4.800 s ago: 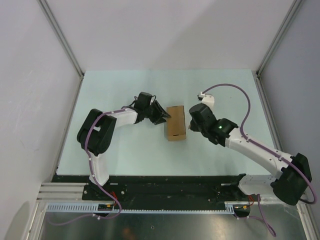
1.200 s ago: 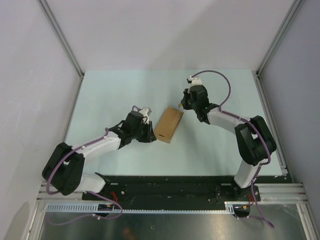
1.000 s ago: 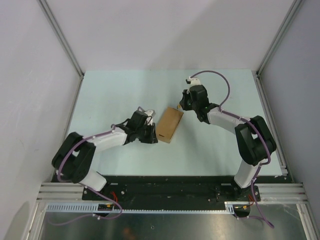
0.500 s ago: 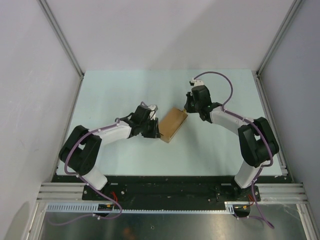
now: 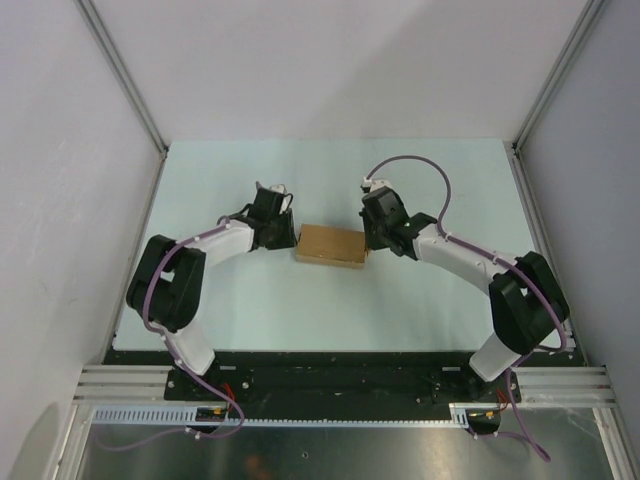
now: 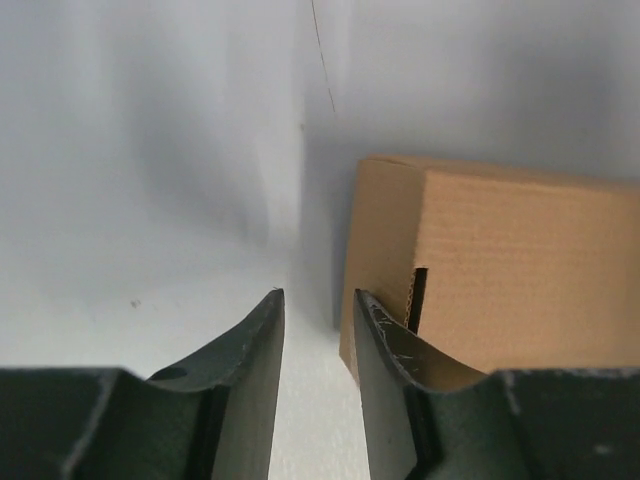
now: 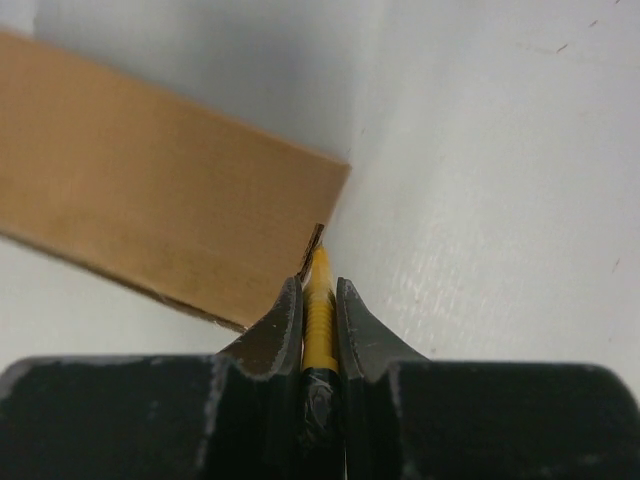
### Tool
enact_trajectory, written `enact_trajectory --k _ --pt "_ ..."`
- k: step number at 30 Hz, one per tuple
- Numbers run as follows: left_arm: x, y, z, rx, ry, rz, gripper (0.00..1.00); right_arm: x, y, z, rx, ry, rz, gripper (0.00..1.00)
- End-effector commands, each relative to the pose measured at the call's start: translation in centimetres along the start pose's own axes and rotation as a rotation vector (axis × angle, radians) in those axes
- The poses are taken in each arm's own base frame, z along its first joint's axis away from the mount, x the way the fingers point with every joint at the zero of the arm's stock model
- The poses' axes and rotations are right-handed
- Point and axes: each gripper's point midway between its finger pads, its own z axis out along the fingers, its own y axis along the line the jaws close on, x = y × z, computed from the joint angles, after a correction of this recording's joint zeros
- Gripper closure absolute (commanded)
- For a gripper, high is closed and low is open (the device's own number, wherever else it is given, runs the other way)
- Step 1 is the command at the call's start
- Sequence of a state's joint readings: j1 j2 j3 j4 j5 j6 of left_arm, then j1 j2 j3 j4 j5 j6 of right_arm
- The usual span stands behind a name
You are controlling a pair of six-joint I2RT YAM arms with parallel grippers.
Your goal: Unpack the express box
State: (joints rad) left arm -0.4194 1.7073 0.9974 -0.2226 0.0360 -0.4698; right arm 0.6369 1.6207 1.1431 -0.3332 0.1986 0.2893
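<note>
Knife [image 7: 319, 310] at box [image 7: 150, 190] corner (blade-first)

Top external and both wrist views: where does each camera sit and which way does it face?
Top external: fixed above and behind the bases, looking down at the table; both arms show, left hand and right hand at opposite ends of the express box.
Left wrist: on the left arm, looking along its own fingers at the box's end.
Right wrist: on the right arm, looking past fingers shut on a yellow knife at the box's corner.
Shared: all three see the box.
</note>
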Motion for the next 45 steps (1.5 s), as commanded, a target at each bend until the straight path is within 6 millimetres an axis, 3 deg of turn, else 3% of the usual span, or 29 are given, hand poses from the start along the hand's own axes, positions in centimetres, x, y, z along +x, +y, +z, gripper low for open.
enact_trajectory --k 1,3,7,10,11,14,21,25,28,35,42,45 --pt "-6.2 -4.3 -0.3 0.120 -0.155 0.029 0.60 0.0 5.6 -3.0 -0.173 0.001 -0.043 1.00" --pt "-6.6 -3.9 0.2 0.102 -0.161 0.032 0.58 0.1 6.1 -3.4 -0.179 -0.002 -0.062 1.00" --pt "-7.7 -2.8 0.3 0.054 -0.189 0.011 0.54 0.1 4.9 -3.6 -0.113 -0.009 -0.062 1.00" --pt "-7.9 -1.7 0.1 0.032 -0.185 -0.012 0.43 0.0 4.1 -4.0 -0.083 -0.016 -0.095 1.00" --pt "-7.9 -1.3 -0.1 0.025 -0.182 -0.024 0.32 -0.3 3.9 -4.4 -0.073 -0.028 -0.102 1.00" --pt "-7.9 -1.4 -1.3 0.037 -0.187 -0.026 0.21 -0.2 3.4 -5.4 -0.068 -0.023 -0.135 1.00" --pt "-5.4 -3.7 -3.2 0.179 -0.108 -0.102 0.13 -0.5 3.7 -7.9 -0.127 -0.023 -0.167 1.00" --pt "-3.0 -5.7 -2.9 0.283 0.012 -0.184 0.13 -2.0 5.5 -9.7 -0.234 -0.081 -0.174 1.00" --pt "-2.3 -5.4 -2.1 0.261 0.037 -0.229 0.13 -3.2 7.0 -10.5 -0.320 -0.133 -0.187 1.00" --pt "-1.4 -5.3 -1.2 0.245 0.076 -0.277 0.15 -4.2 8.9 -8.5 -0.354 -0.182 -0.208 1.00" --pt "-2.5 -3.6 -3.3 0.161 -0.041 -0.244 0.14 -4.3 10.2 -6.2 -0.365 -0.196 -0.218 1.00" --pt "-2.4 -3.7 -4.1 0.171 -0.050 -0.242 0.14 -4.1 10.4 -5.3 -0.364 -0.194 -0.231 1.00"
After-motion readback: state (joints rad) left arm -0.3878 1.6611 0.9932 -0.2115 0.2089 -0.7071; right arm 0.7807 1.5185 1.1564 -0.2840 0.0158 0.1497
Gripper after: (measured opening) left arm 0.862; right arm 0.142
